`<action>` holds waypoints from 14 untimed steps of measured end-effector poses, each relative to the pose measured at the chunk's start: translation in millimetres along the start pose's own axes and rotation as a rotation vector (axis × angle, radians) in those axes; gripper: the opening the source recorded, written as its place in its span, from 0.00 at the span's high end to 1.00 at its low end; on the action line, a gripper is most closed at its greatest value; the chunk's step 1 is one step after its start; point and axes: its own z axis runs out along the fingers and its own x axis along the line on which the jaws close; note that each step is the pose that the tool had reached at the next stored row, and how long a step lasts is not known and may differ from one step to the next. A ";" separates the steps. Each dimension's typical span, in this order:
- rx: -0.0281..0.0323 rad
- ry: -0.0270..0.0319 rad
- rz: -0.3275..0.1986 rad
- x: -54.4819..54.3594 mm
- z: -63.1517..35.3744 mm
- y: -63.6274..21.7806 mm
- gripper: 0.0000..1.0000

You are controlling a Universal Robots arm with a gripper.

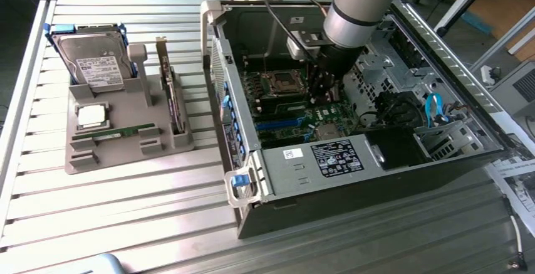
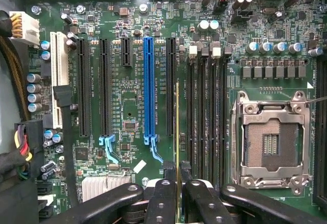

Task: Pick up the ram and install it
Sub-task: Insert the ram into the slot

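Jaws of your gripper (image 2: 178, 175) were drawn narrow on the ram (image 2: 177, 127), gripping it edge-on over the motherboard (image 2: 127, 106), between the blue slot (image 2: 148, 86) and the row of black memory slots (image 2: 202, 112). Your arm (image 1: 355, 10) reached down into the open computer case (image 1: 334, 161) on the worktop (image 1: 125, 211). On the grey tray (image 1: 125, 152) at the exterior view's left, a second stick (image 1: 113, 135) lay near the hard drive (image 1: 96, 61).

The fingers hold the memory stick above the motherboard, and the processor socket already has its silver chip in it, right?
Not quite. The fingers do grip the ram above the motherboard, but the wrist view shows the processor socket empty, with no chip in it.
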 end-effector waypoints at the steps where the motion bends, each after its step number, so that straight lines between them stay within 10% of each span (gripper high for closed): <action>1: 0.0000 0.0000 0.000 0.0 0.6 0.1 0.86; 14: -0.0003 0.0009 0.000 0.2 9.0 1.6 0.86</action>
